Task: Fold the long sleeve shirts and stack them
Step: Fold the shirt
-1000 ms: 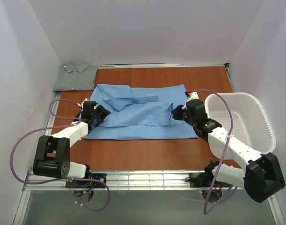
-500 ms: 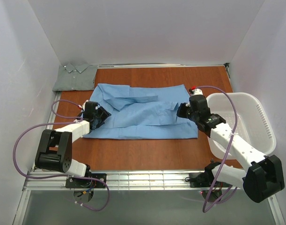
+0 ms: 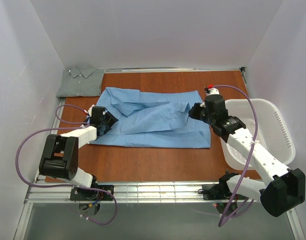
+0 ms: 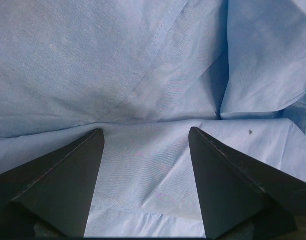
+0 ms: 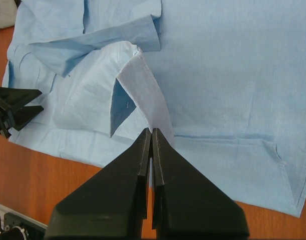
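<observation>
The light blue shirt (image 3: 153, 122) lies spread across the middle of the wooden table, and it also fills the left wrist view (image 4: 117, 65) and the right wrist view (image 5: 233, 75). My right gripper (image 3: 194, 111) (image 5: 151, 131) is shut on a folded sleeve edge (image 5: 142, 95) of this shirt near its right side and holds it lifted. My left gripper (image 3: 104, 122) (image 4: 145, 131) is open, its fingers (image 4: 67, 180) wide apart on the shirt's left edge with cloth between them. The grey-green shirt (image 3: 81, 82) lies folded at the back left corner.
A white plastic laundry basket (image 3: 273, 120) stands at the right edge of the table, close beside my right arm. White walls close in the left, back and right. A metal rail (image 3: 153, 189) runs along the near edge.
My right gripper has moved higher above the table, pulling the sleeve fold with it. My left gripper has stayed almost still at the shirt's left edge.
</observation>
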{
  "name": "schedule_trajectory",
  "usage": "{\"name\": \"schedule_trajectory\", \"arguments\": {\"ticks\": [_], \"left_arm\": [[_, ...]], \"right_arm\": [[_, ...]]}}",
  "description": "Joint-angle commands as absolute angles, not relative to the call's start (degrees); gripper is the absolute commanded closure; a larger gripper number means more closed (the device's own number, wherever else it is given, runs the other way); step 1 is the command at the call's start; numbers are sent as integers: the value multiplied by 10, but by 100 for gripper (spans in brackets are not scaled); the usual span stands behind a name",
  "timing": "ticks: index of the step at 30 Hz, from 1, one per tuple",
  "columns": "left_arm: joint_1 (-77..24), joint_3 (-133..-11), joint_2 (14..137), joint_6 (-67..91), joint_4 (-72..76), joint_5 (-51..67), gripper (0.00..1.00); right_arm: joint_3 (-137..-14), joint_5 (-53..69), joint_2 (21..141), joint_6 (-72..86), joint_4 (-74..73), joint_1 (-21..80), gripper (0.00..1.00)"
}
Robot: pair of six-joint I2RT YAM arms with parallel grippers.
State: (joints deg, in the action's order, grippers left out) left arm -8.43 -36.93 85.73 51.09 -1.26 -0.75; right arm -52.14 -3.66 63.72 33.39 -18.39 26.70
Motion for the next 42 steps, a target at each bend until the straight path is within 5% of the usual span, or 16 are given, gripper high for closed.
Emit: {"name": "schedule_trajectory", "arguments": {"ticks": [1, 11, 31, 37, 42], "left_arm": [[-82, -369, 877, 504, -55, -38, 34], [-82, -369, 863, 499, -70, -51, 34], [-82, -368, 829, 488, -96, -61, 34], [-82, -380, 785, 471, -113, -56, 30], [-83, -409, 729, 435, -133, -24, 22]], "right_arm": [[-497, -47, 612, 360, -214, 266, 99], [-397, -110, 586, 375, -238, 264, 99], [-395, -257, 732, 259, -173, 256, 99], [-431, -248, 739, 238, -199, 257, 63], [-470, -179, 687, 210, -204, 257, 53]]}}
